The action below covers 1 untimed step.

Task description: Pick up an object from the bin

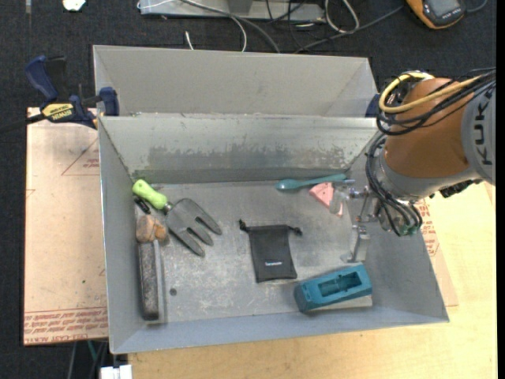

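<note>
Grey sheet metal forms the sloping walls of the bin (237, 144), and small things lie scattered over its scuffed floor. Taking the floor as a clock face, the gripper (357, 251) hangs at 3 o'clock, close to the right wall, under the arm's orange wrist cover and its loops of cable. It points down at bare metal. Whether the claw is wide or narrow I cannot tell, and nothing shows in its grasp.

Nearest to it is a teal box (334, 288) with a dark recess in its top. It lies tilted at about 5 o'clock, just beside the tip. A pink scrap (322, 193) and a teal spoon (304, 185) lie at 1 o'clock against the back wall, near the wrist.

A black pouch (273, 253) rests flat at the centre, well apart from the claw. At 9 o'clock lie a green-handled garden fork (183, 218) and a brown lump (148, 228), with a long grey bar (148, 279) at 8 o'clock.
</note>
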### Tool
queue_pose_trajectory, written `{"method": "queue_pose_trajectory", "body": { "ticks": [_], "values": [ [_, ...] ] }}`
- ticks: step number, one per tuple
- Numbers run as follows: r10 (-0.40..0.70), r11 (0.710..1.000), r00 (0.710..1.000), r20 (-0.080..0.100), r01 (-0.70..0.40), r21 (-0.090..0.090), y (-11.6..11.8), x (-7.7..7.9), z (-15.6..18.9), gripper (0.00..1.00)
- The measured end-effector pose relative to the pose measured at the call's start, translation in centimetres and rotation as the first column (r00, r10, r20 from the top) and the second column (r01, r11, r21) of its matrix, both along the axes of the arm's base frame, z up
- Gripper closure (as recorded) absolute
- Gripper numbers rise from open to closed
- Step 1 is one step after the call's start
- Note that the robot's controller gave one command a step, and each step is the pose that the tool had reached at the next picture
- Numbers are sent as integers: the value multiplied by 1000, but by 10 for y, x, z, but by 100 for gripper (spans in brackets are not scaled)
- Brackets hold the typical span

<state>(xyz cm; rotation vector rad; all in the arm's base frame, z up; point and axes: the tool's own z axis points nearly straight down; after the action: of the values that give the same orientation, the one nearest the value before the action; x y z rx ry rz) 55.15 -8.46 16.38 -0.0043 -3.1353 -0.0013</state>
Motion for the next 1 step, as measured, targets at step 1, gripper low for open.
{"method": "queue_pose_trajectory", "body": {
  "ticks": [1],
  "values": [
    [2, 1000, 1000, 7, -2, -1, 0, 2, 5, 0]
  ]
}}
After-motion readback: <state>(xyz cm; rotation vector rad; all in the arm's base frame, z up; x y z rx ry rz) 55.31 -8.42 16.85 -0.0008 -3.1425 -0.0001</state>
